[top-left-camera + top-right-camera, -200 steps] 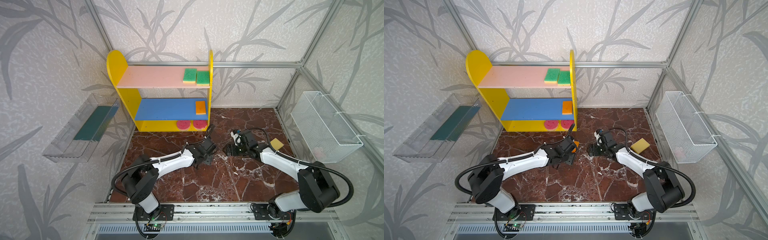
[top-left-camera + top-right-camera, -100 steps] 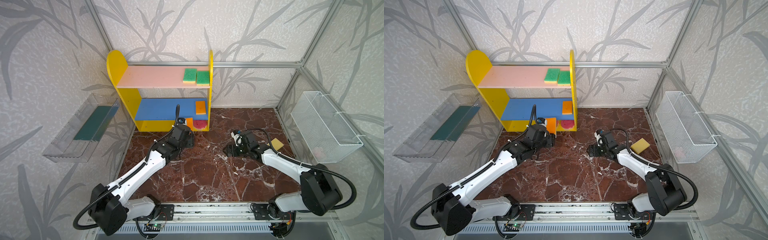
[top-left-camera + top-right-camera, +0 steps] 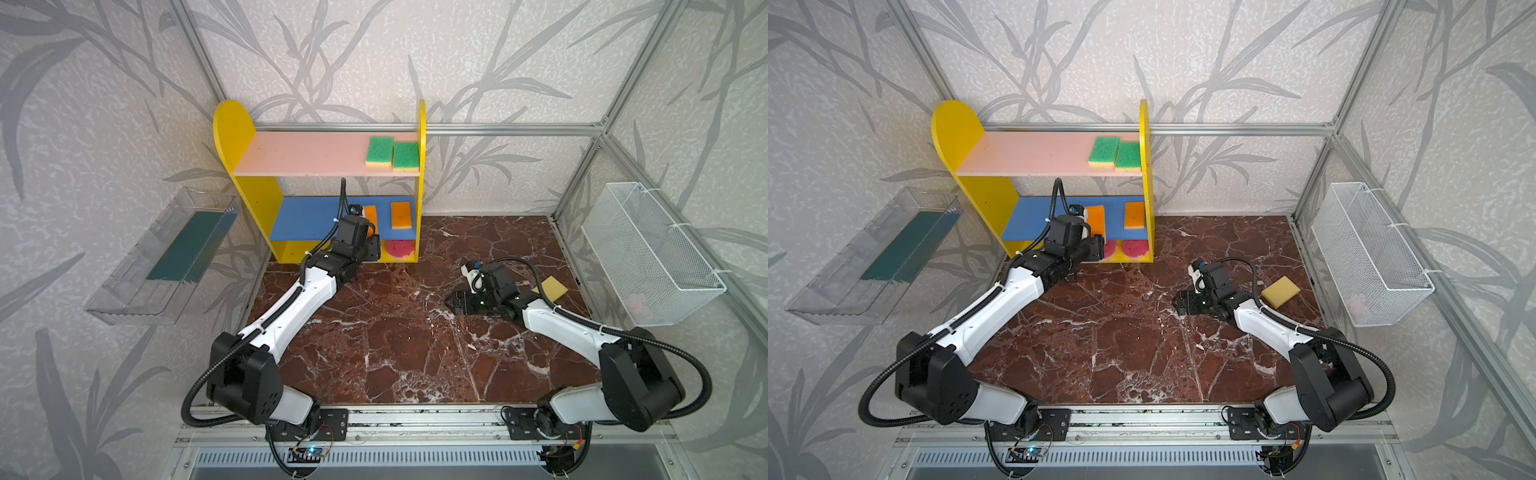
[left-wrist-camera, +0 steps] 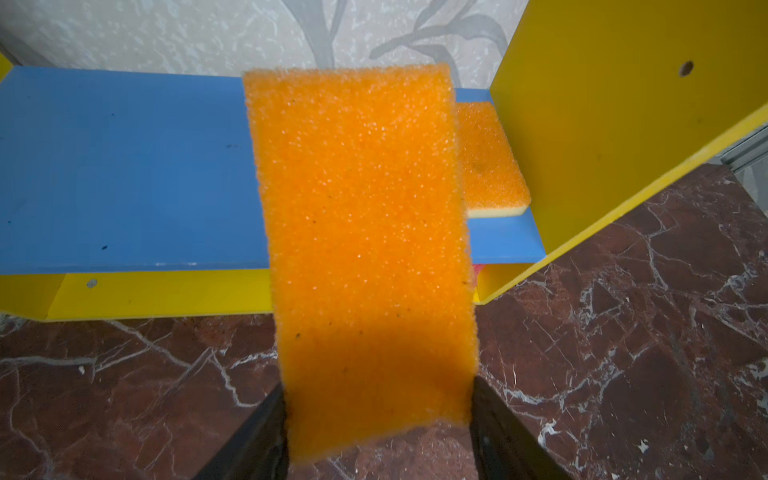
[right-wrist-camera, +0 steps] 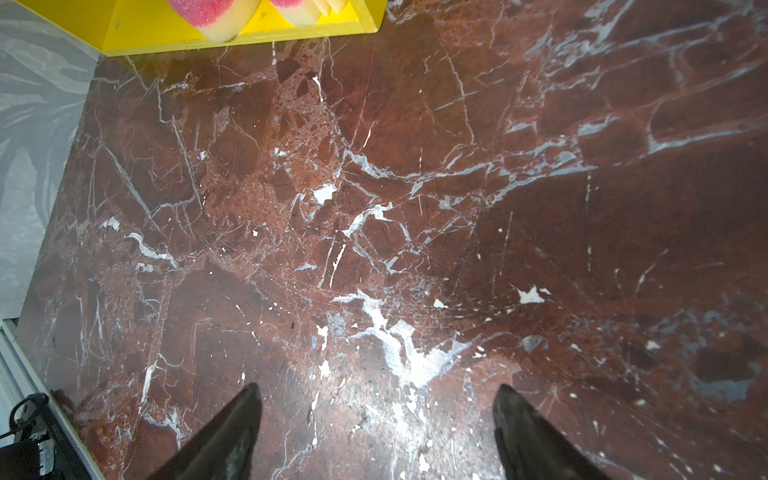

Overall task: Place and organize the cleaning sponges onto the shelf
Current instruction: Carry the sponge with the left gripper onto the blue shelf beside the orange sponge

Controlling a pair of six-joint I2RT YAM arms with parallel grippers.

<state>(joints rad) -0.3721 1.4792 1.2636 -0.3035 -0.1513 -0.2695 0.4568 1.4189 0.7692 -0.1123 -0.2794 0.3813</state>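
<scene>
Since the left gripper (image 4: 378,395) swung from mid-floor to the shelf (image 3: 237,133) at 11 o'clock, its clamped orange sponge (image 4: 361,232) hangs over the blue board (image 4: 124,166), placement pending; right gripper (image 5: 378,388) splayed, empty; yellow sponge (image 3: 550,287), floor, 3 o'clock, outstanding.

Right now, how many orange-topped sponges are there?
2. One sponge lies on the blue board by the right side panel; the left gripper holds the other sponge over that board's front edge. The yellow sponge on the floor may hide an orange face.
</scene>
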